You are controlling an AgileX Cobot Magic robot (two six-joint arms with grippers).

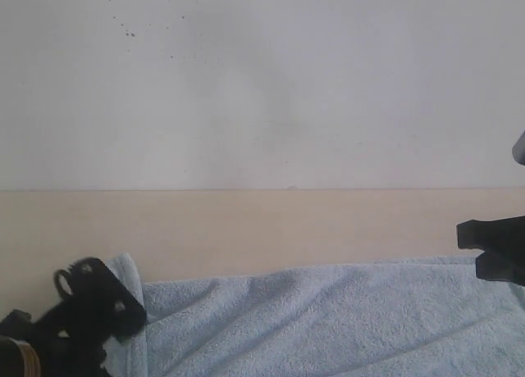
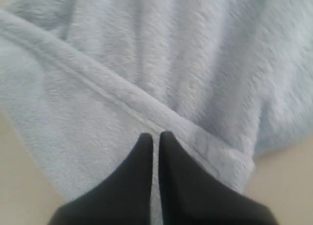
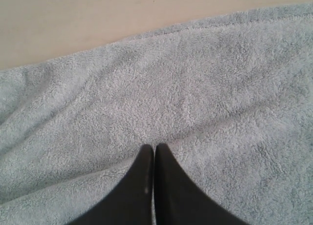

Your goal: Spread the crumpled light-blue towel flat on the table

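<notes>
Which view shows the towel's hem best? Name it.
Left wrist view: the towel's hem runs close and sharp to the left gripper. Exterior shows only a distant folded edge; right wrist shows pile and a far edge.

Bare lab-like test bench: plain beige table [image 1: 246,229] against a blank, speckled grey-white wall [image 1: 328,82].

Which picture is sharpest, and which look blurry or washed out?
Right wrist view: sharpest, the fluffy pale light-blue terry towel shows crisp pile. Left wrist view: soft and washed out, pile smeared. Exterior view: hazy, flat light, faint shadow on the speckled grey-white wall.
</notes>
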